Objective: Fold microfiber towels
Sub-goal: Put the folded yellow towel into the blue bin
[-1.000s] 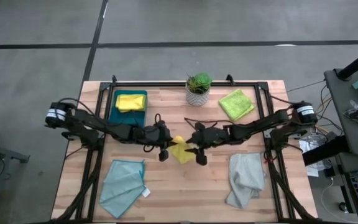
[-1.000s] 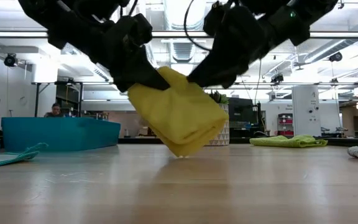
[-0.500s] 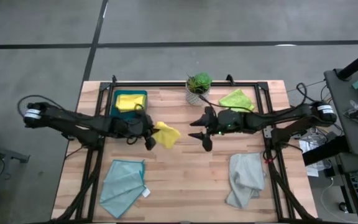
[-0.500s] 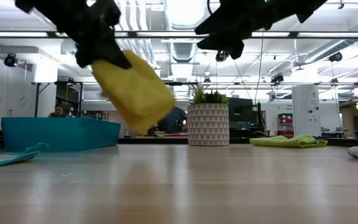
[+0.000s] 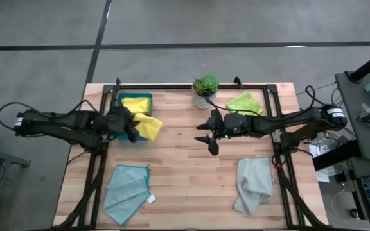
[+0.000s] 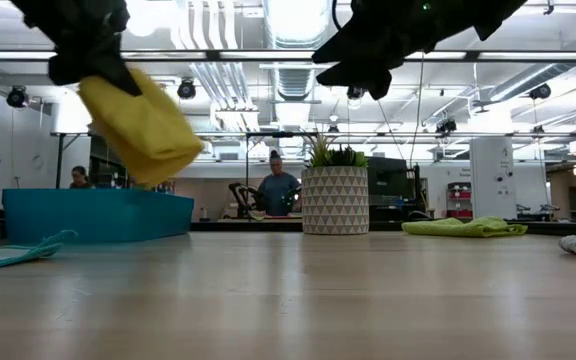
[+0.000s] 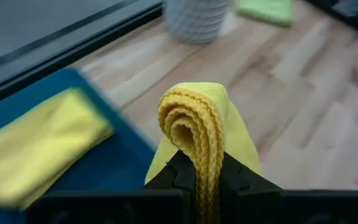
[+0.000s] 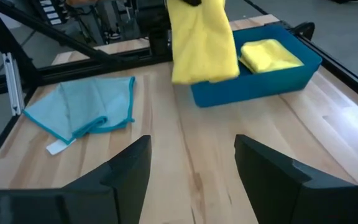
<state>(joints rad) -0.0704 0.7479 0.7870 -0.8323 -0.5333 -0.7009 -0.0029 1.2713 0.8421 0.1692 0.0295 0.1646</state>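
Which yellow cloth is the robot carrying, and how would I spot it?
Find the dark teal tray at the table's far left corner. At its right edge the left gripper is shut on a folded yellow towel, hanging in the air. The other yellow towel lies flat inside the tray, untouched.

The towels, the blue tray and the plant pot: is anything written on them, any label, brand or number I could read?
No readable text in any view.
Light teal towel: a white tag at its corner, too small to read.
Plant pot: only a triangle pattern, no words.
Blue tray: plain, no label visible.
Folded yellow towel, shut in the left gripper: no tag showing.
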